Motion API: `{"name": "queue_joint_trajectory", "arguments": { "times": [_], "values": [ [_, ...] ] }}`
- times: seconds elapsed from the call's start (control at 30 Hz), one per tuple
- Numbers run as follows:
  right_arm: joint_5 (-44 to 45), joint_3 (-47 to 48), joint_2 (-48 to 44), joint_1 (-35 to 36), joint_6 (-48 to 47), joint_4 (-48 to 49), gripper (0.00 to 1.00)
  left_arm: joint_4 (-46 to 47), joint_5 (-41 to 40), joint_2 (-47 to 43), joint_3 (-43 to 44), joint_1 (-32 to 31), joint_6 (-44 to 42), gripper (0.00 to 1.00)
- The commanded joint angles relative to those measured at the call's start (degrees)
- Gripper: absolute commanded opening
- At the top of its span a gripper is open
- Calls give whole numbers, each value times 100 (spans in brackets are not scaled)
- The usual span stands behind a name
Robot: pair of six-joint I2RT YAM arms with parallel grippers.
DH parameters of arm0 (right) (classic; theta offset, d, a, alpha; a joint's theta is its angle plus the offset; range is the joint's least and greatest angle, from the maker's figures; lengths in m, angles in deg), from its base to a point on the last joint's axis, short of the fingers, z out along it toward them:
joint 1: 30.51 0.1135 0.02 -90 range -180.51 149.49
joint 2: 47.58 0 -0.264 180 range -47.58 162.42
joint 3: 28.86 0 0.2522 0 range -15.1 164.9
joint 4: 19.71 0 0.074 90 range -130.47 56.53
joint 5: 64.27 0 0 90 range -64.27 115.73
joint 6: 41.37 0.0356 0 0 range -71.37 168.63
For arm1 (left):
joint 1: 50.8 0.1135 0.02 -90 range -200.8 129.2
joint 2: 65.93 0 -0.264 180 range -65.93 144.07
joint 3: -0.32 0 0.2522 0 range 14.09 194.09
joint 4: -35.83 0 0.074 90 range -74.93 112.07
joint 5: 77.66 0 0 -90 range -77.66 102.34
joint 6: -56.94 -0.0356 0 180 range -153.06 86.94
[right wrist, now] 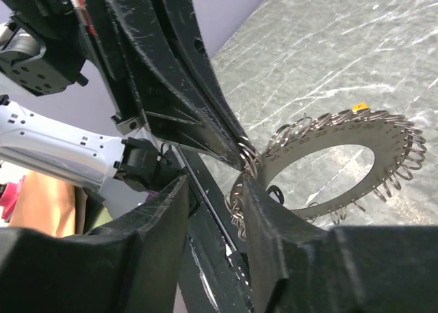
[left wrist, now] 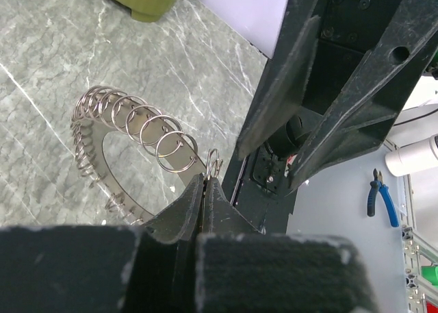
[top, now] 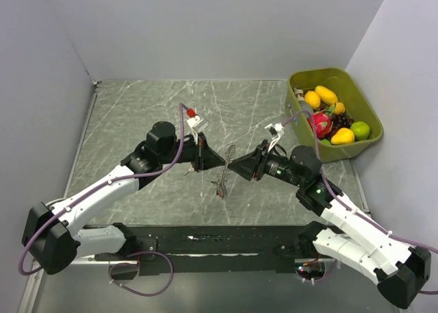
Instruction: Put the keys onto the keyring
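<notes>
1. while your left gripper (left wrist: 205, 184) is clamping tight on a small wire loop (left wrist: 213, 161) at the rim of the keyring (left wrist: 96, 131), you are holding that ring up in the air between the two arms, above the middle of the marble table (top: 137, 114).
2. your right gripper (right wrist: 215, 190) is standing released, with the ring's near edge sitting in the gap between its fingers, seemingly unsqueezed.
3. you are, by my reading, passing the ring from your left gripper to your right.
4. next you are probably needing the right gripper to close on the ring and the left to then let go, with the approach finely lined up.
5. the keys are proving hard to find: a yellow tag (right wrist: 359, 107) is showing at the ring's far rim, and a small dark cluster (top: 220, 186) is hanging under the ring in the top view, but i cannot tell whether either is a key.
6. the fingers are blocking much of both wrist views, so i cannot tell whether the pinched loop is spread open.
</notes>
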State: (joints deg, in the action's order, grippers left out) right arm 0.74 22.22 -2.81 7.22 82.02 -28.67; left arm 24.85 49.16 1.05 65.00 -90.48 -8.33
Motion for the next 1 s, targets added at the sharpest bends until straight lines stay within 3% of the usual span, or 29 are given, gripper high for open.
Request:
{"name": "queue_joint_trajectory", "arguments": {
  "times": [0.0, 0.37, 0.67, 0.9, 0.97],
  "values": [
    [-41, -40, 93, -73, 19, 232, 48, 521, 89, -194, 182, -13, 102, 1],
    [-260, -181, 277, -144, 36, 618, 49, 662, 247, -159, 164, -13, 172, 1],
    [-445, -296, 365, -179, 186, 1075, 31, 811, 405, -141, 94, -13, 252, 1],
    [-515, -225, 427, -188, 195, 1093, 12, 873, 519, -106, 76, -5, 287, 1],
    [-524, -234, 401, -188, 142, 1085, 11, 881, 520, -124, 76, -13, 278, 1]
  ]
}}
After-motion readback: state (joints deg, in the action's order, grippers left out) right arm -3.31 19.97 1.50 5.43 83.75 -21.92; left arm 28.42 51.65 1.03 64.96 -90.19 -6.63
